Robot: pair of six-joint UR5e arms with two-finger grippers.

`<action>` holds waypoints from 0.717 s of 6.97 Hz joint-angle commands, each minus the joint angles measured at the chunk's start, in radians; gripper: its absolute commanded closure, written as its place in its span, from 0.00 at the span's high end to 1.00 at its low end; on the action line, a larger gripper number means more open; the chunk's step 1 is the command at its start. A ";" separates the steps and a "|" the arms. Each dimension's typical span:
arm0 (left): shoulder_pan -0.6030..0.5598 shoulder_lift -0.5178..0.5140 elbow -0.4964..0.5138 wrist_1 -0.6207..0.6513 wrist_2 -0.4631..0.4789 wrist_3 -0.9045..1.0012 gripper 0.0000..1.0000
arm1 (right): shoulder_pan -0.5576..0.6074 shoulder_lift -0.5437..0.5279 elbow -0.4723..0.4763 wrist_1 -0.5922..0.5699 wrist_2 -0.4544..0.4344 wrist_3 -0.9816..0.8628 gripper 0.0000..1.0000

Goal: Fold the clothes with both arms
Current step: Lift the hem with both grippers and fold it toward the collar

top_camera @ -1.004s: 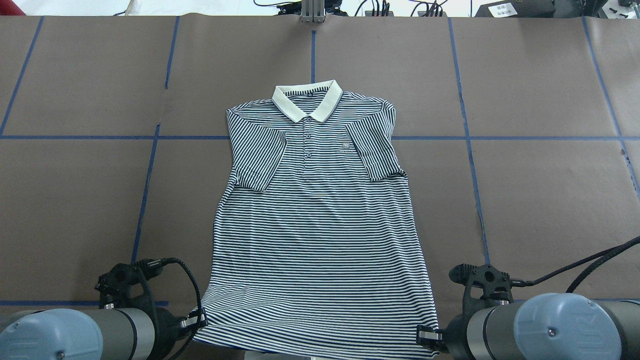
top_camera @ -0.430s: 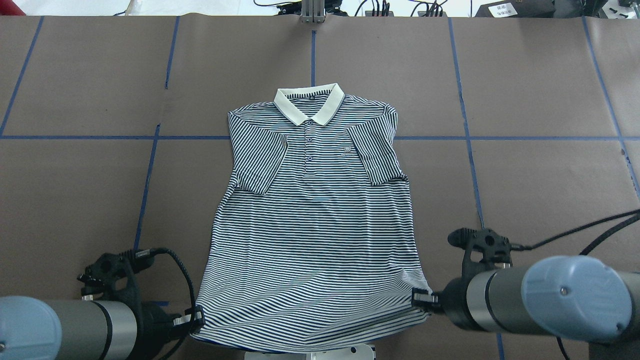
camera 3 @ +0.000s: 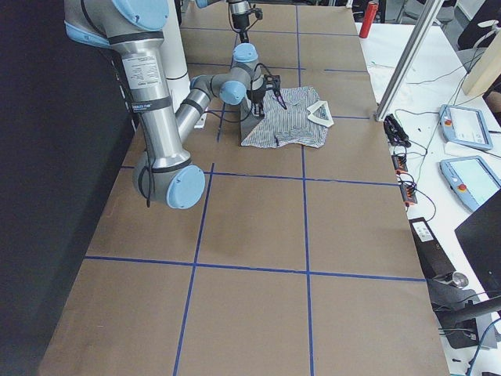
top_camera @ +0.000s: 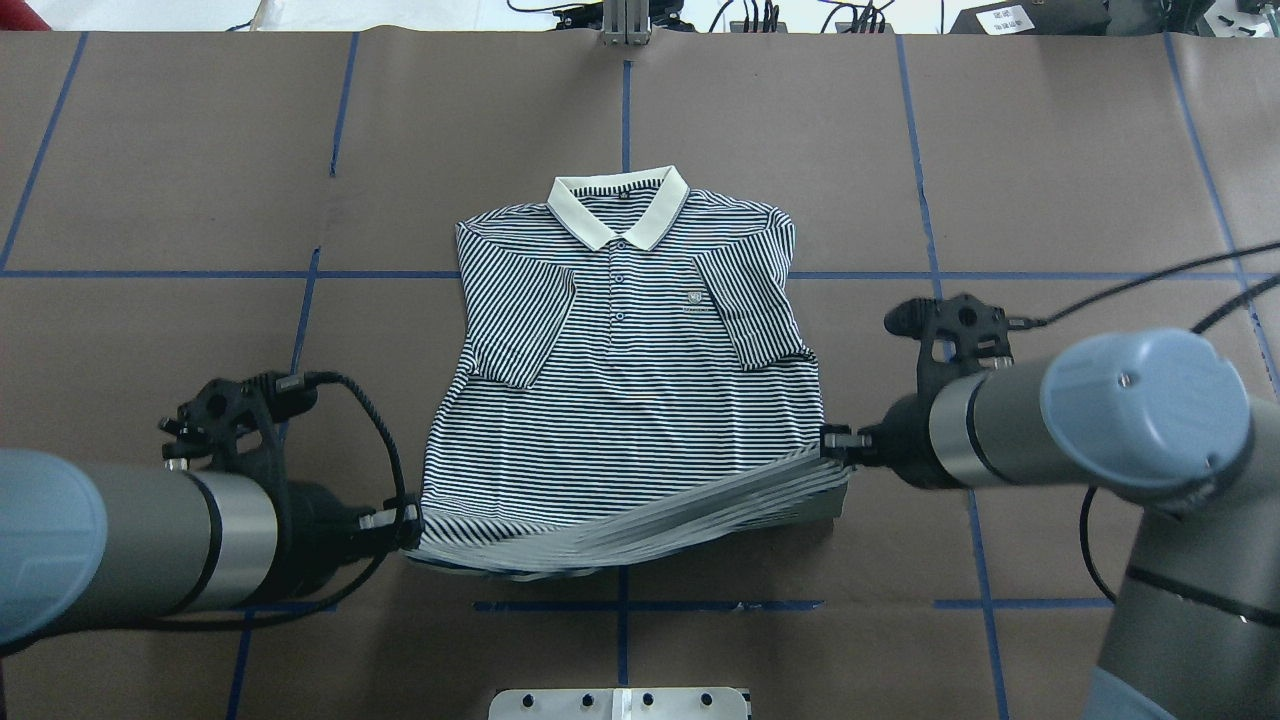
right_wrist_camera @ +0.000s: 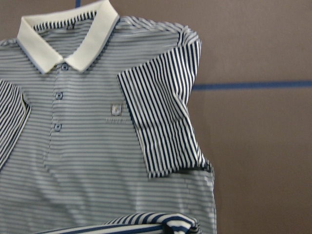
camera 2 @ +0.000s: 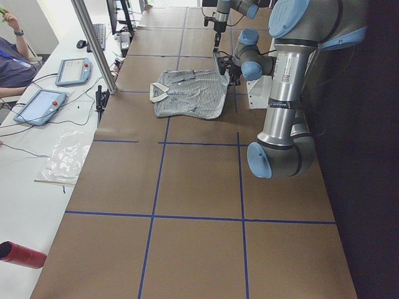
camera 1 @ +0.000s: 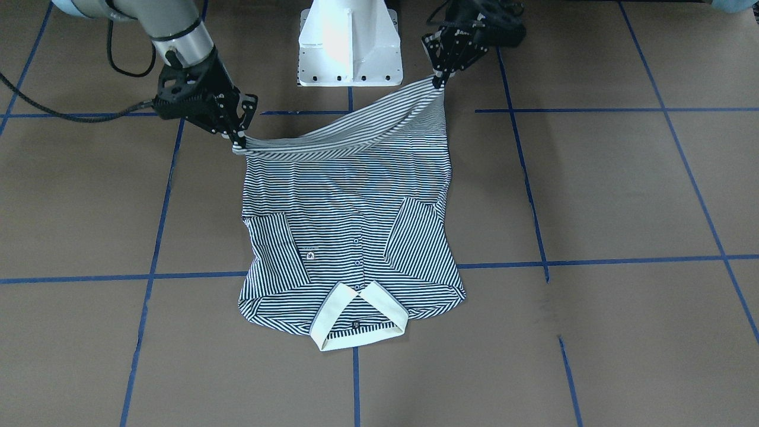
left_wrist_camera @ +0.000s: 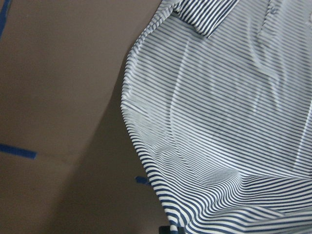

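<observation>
The striped polo shirt lies face up on the brown table, cream collar at the far end and both sleeves folded in. My left gripper is shut on the hem's left corner. My right gripper is shut on the hem's right corner, farther forward. The hem hangs lifted and blurred between them. In the front-facing view the shirt runs from my left gripper to my right gripper. The wrist views show the shirt's body and its chest.
The white pedestal base stands at the table's near edge behind the hem. Blue tape lines cross the brown table cover. Beyond the far edge are a metal post, tablets and a red can.
Both grippers have carried the hem up and forward toward the collar. The right one has moved farther than the left. The lower part of the shirt now rises off the table.
</observation>
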 commanded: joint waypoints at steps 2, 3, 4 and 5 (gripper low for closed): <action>-0.175 -0.071 0.315 -0.189 -0.020 0.080 0.00 | 0.134 0.219 -0.347 0.061 0.033 -0.124 0.00; -0.210 -0.106 0.424 -0.266 -0.020 0.081 0.00 | 0.139 0.272 -0.480 0.159 0.038 -0.124 0.00; -0.238 -0.142 0.522 -0.330 -0.020 0.087 0.00 | 0.150 0.312 -0.597 0.234 0.038 -0.124 0.00; -0.265 -0.181 0.619 -0.404 -0.020 0.087 0.00 | 0.162 0.340 -0.666 0.264 0.047 -0.124 0.00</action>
